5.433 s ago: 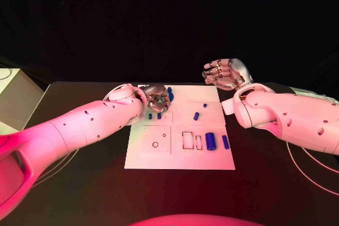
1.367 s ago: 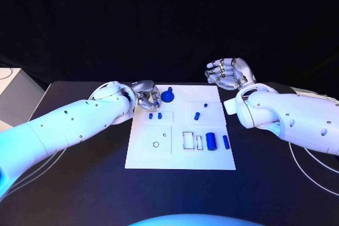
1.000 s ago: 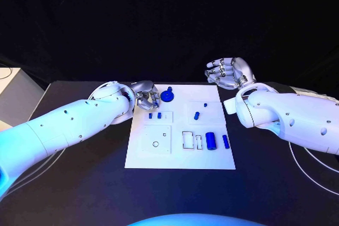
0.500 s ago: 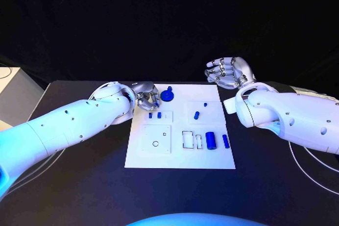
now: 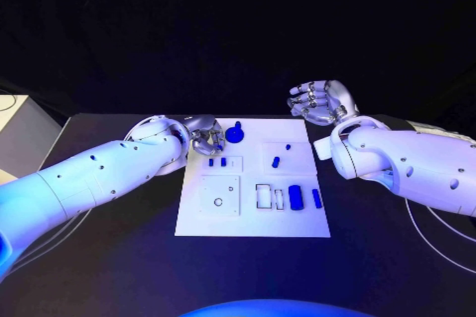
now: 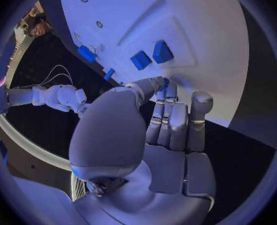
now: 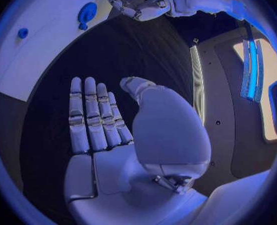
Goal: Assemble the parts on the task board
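Left hand (image 5: 206, 134) sits at the board's far-left corner, fingers curled in; the left wrist view shows the fingertips (image 6: 165, 87) bunched with a trace of blue between them, but whether a small part is pinched there I cannot tell. White task board (image 5: 253, 221) lies mid-table, long axis running 12 to 6 in the head view. Round blue knob part (image 5: 235, 133) rests on the board's far edge, just beside the left hand, toward 3 o'clock from it. Two short blue pegs (image 5: 217, 162) stand in a recess toward 6 o'clock from that hand, close under it. Blue cylinder (image 5: 294, 194) and a thinner blue bar (image 5: 316, 198) lie near the board's right edge, both with long axes 12 to 6, beside open rectangular slots (image 5: 269, 197). Round hole (image 5: 218, 202) in the left square plate is unfilled. Right hand (image 5: 319, 102) is raised off the board's far-right corner, palm open, fingers straight and together, holding nothing. Judgement: the left hand is much nearer the knob and pegs; the cylinder and bar lie nearer the right arm. Assembly looks early, with most seats unfilled.
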